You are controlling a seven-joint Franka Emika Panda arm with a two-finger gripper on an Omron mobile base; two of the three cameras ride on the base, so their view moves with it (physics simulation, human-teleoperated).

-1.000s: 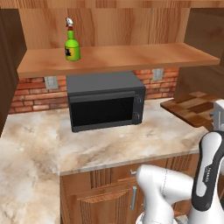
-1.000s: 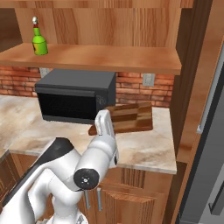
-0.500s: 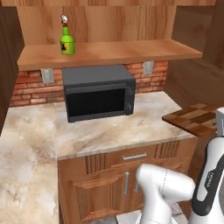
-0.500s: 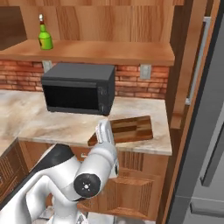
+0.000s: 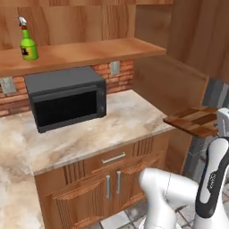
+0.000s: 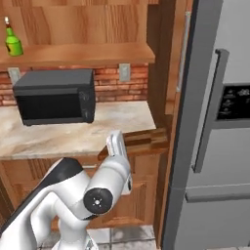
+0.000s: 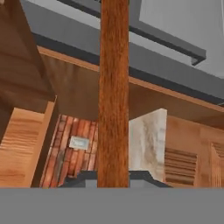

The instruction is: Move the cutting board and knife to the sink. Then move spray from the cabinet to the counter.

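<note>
The cutting board (image 5: 197,120) is held level in the air past the end of the worktop (image 5: 120,125), in front of the refrigerator (image 6: 219,122). The tool (image 6: 116,142) is closed on the board's near edge; in the hand view the board (image 7: 113,92) is seen edge-on as a wooden strip running away from it. It is probably kept flat for carrying to the sink. The spray (image 5: 27,42) stands on the cabinet (image 5: 85,51) shelf above the microwave (image 5: 67,100), evidently left for the later step.
</note>
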